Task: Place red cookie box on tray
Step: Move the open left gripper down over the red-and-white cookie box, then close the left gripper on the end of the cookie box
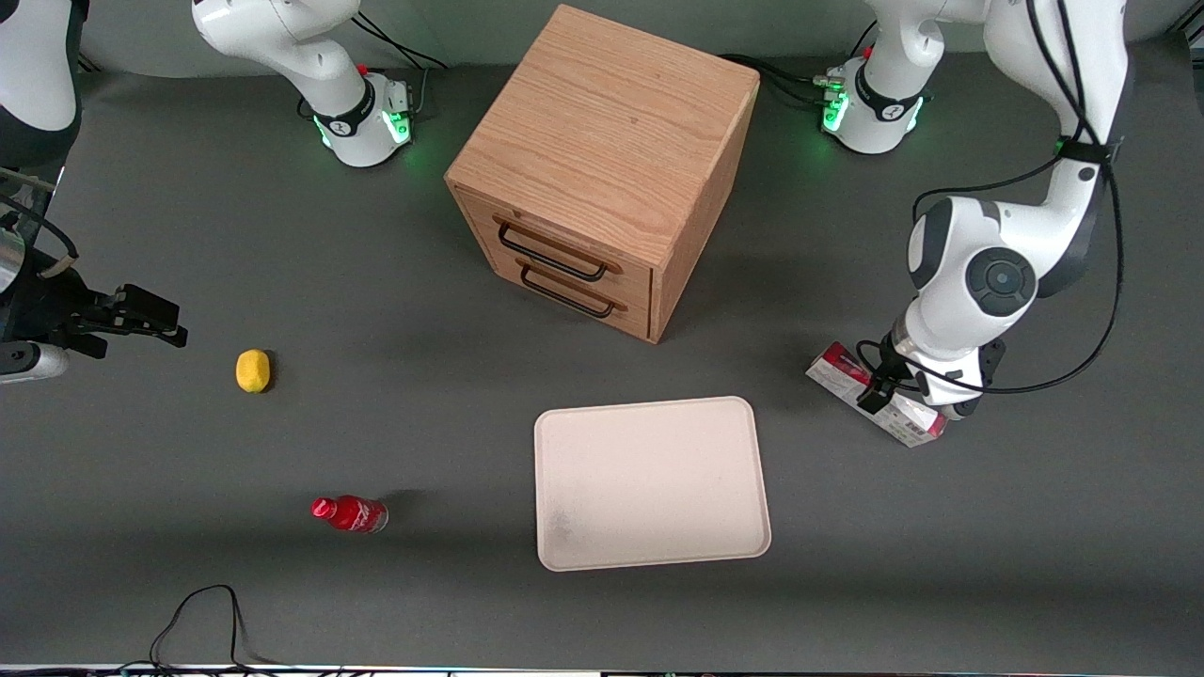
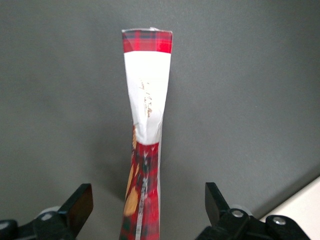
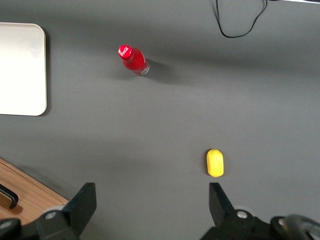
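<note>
The gripper hangs over the red cookie box, jaws spread wide, apparently not yet touching; closing off-centre could tip it before it reaches the tray.

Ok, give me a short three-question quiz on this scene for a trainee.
1. True or false: the cookie box already lies on the tray.
2. The gripper is: A) shut on the box, B) open with a finger on each side of the box, C) over the lemon.
3. Fill in: the cabinet has ___ drawer handles showing.

Key: 1 false, the box lies on the table beside the tray, toward the working arm's end. 2 B, with gaps on both sides. 3 two.
</note>
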{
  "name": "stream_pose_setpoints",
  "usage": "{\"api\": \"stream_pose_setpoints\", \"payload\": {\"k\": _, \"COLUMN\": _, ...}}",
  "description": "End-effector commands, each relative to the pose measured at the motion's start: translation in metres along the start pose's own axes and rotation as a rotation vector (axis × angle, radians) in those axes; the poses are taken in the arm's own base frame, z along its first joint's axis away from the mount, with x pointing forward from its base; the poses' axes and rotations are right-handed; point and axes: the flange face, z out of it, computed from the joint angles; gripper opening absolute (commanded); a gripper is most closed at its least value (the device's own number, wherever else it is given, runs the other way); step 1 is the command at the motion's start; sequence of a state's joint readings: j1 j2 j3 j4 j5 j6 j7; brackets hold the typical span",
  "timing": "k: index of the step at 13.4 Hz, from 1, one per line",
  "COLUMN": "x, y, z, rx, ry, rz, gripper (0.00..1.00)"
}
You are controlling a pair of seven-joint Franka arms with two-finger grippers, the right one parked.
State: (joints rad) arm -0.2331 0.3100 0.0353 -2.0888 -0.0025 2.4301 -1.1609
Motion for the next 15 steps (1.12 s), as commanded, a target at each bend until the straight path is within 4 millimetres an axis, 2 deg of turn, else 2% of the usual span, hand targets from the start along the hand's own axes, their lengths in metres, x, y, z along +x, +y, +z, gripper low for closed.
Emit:
{"api": "stream_pose_setpoints", "payload": {"k": 1, "x": 0.000, "y": -0.002, "z": 0.022, "rx": -0.017, "ry": 0.026, "rz": -0.010, "gripper": 1.00}}
{"api": "stream_pose_setpoints", "payload": {"k": 3, "x": 0.000, "y": -0.002, "z": 0.035, "rx": -0.026, "ry": 0.029, "rz": -0.013, "gripper": 1.00}}
{"api": "stream_pose_setpoints", "payload": {"k": 6, "x": 0.009, "y": -0.006, "z": 0.038, "rx": -0.021, "ry": 0.031, "rz": -0.021, "gripper": 1.00}}
{"api": "stream_pose_setpoints", "payload": {"k": 7, "x": 0.010, "y": -0.006, "z": 0.037, "rx": -0.021, "ry": 0.031, "rz": -0.019, "gripper": 0.87}}
{"api": "stream_pose_setpoints", "payload": {"k": 8, "x": 0.010, "y": -0.006, "z": 0.037, "rx": -0.018, "ry": 0.029, "rz": -0.021, "gripper": 0.57}}
{"api": "stream_pose_setpoints", "payload": {"k": 10, "x": 0.010, "y": -0.007, "z": 0.037, "rx": -0.010, "ry": 0.026, "rz": -0.021, "gripper": 0.14}}
{"api": "stream_pose_setpoints", "payload": {"k": 11, "x": 0.010, "y": -0.007, "z": 0.037, "rx": -0.009, "ry": 0.026, "rz": -0.018, "gripper": 0.00}}
{"api": "stream_pose_setpoints", "payload": {"k": 15, "x": 0.010, "y": -0.005, "z": 0.030, "rx": -0.008, "ry": 0.026, "rz": -0.017, "gripper": 0.00}}
